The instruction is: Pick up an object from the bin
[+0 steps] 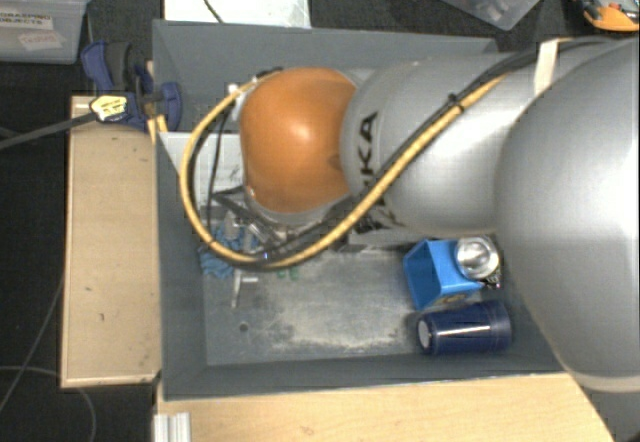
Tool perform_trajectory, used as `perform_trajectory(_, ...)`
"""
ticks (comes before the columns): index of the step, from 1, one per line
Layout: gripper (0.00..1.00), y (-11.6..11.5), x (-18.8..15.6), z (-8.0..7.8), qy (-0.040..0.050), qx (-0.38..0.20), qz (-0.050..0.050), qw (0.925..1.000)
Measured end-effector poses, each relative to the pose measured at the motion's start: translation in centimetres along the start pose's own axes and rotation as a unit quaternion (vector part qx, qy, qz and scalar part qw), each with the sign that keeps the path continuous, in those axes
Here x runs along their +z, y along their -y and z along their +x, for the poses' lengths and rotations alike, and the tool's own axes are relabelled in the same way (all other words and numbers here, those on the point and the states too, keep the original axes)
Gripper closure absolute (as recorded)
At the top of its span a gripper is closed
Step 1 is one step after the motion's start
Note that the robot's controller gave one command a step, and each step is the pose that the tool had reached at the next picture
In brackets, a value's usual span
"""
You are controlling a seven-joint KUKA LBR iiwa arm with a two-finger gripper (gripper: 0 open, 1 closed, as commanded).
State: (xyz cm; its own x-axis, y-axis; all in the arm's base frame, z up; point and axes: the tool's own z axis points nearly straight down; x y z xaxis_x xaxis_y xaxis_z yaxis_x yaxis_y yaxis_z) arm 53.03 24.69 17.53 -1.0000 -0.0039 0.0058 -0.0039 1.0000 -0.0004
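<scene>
The arm (470,140) reaches across the bin (330,315) from the right, and its orange cover (295,135) hangs over the bin's left half. The gripper (248,238) sits below that cover, low near the left wall, with a yellow-and-black cable (200,155) looping round it. The cover hides its tip, so whether it is spread or closed cannot be told, and nothing can be seen held in it.

Just beside it on the floor lie a small blue scrap (213,265) and a green bit (290,272); what they are is too small to tell. Both look light and thin, likely to slide on the bare metal or lie too flat to catch. A grip would probably need to come straight down astride one and close low against the floor.

Well apart, in the front right corner, are a blue box (432,275), a silver knob (476,257) touching its right side, and a dark cylinder (465,328) lying on its side just in front of the box. These look stiff and somewhat heavier. The box would be easiest taken across two flat faces. The cylinder looks smooth and apt to roll, so it should be taken across its middle, square to its axis.
</scene>
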Motion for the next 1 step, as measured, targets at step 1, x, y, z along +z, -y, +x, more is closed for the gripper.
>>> perform_trajectory(1,0.00,0.15,-0.50,-0.22,0.0037,0.003,-0.001,1.0000)
